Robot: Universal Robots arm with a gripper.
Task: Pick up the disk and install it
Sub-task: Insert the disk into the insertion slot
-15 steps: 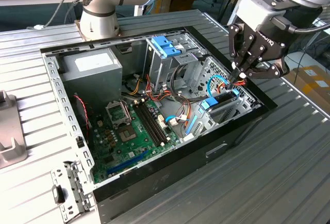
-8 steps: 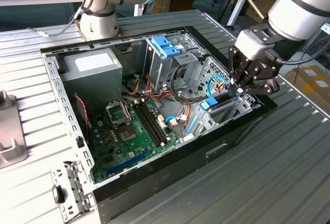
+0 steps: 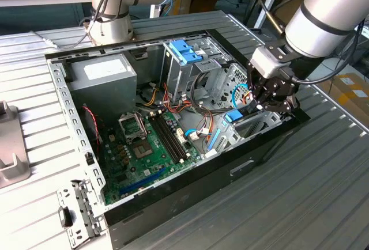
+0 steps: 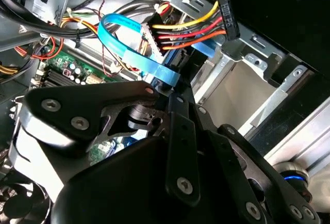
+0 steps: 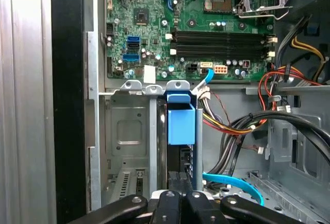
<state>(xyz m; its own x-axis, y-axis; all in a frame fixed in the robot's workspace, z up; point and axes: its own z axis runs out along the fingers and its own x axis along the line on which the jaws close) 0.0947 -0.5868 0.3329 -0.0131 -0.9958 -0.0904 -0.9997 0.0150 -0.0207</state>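
The gripper (image 3: 266, 101) is reaching down into the open case (image 3: 173, 204) at its corner on the exterior view's right, hanging from the white arm (image 3: 328, 14). In both wrist views its black linkages are narrowing toward the drive bay (image 5: 129, 131). Its tips are lying hidden against the bay, so I cannot tell whether it is clamping anything or standing apart.

The disk (image 5: 181, 126) is standing on edge in a slot of that bay, just ahead of the gripper (image 5: 181, 175), with its blue bracket facing outward. In the exterior view the same blue (image 3: 233, 116) is showing just beside the gripper, at the top of the bay.

A flat blue cable (image 4: 124, 43) is curling close past the gripper (image 4: 172, 97), and a black plug (image 4: 227, 15) with yellow, red and black wires is sitting against the bay's metal frame.

Beyond the bay, the green board (image 5: 196, 33) is lying flat on the case floor, with its black memory slots and an open processor socket. Farther back, a blue latch (image 3: 183, 51) is topping the upper cage, and the grey power box (image 3: 101, 74) is filling the far corner on the exterior view's left. The case is resting on a ribbed metal table (image 3: 300, 192).
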